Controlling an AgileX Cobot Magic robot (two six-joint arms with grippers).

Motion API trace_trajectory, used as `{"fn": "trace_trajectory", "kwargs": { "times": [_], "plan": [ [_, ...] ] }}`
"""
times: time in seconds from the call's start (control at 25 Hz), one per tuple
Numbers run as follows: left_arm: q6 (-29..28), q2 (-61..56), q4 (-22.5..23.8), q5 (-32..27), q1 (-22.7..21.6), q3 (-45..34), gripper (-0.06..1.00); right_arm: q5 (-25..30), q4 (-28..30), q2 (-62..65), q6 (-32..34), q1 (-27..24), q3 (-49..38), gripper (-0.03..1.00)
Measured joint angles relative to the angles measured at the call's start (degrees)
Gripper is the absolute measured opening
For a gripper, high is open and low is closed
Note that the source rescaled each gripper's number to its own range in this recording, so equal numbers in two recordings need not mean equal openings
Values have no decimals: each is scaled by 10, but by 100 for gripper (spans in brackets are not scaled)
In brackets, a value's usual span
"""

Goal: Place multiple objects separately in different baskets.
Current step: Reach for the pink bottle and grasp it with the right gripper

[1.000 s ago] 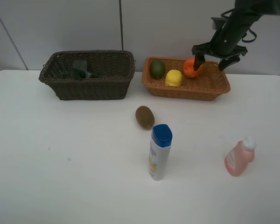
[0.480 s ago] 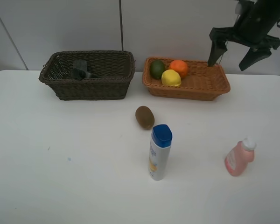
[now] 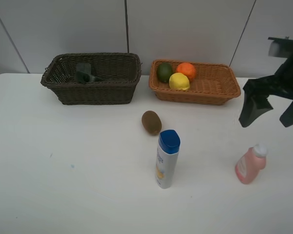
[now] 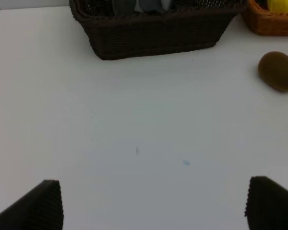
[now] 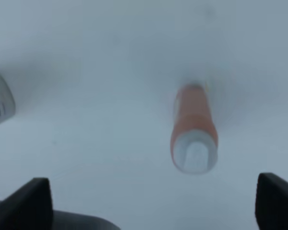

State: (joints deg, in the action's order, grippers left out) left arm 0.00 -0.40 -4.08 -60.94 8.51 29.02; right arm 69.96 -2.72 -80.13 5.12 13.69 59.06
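The light tan basket holds a dark green fruit, a yellow lemon and an orange. The dark brown basket holds a dark green pump bottle. A brown kiwi lies on the table, with a white blue-capped bottle standing in front of it. My right gripper hangs open above the pink bottle, which the right wrist view shows below the gripper as the pink bottle. My left gripper is open over bare table, and the kiwi lies ahead of it.
The white table fills the scene, with a grey panelled wall behind the baskets. In the left wrist view the dark basket stands ahead and the tan basket shows at the corner. The white bottle shows at the edge of the right wrist view.
My right gripper let go of the orange in the tan basket, rose, then swung right and toward the front to hang over the pink bottle. The orange now rests beside the lemon.
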Motion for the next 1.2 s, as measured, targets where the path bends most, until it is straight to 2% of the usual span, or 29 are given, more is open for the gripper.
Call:
{"fn": "trace_trajectory", "kwargs": {
  "times": [0.12, 0.4, 0.56, 0.72, 0.8, 0.84, 1.0, 1.04, 1.2],
  "plan": [
    [0, 0, 0, 0, 0, 0, 100, -23, 5, 10, 3, 1, -58, 100],
    [0, 0, 0, 0, 0, 0, 100, -151, 12, 0, 15, 1, -154, 100],
    [0, 0, 0, 0, 0, 0, 100, -186, 15, -33, 15, 1, -174, 100],
    [0, 0, 0, 0, 0, 0, 100, -196, 15, -83, 15, 1, -180, 97],
    [0, 0, 0, 0, 0, 0, 100, -202, 15, -105, 14, 1, -180, 85],
    [0, 0, 0, 0, 0, 0, 100, -206, 15, -112, 13, 1, -180, 75],
    [0, 0, 0, 0, 0, 0, 100, -207, 22, -115, 4, 1, -180, 3],
    [0, 0, 0, 0, 0, 0, 100, -204, 21, -115, -1, 1, -180, 0],
    [0, 0, 0, 0, 0, 0, 100, -189, 21, -116, -9, 1, -179, 0]
  ]
}}
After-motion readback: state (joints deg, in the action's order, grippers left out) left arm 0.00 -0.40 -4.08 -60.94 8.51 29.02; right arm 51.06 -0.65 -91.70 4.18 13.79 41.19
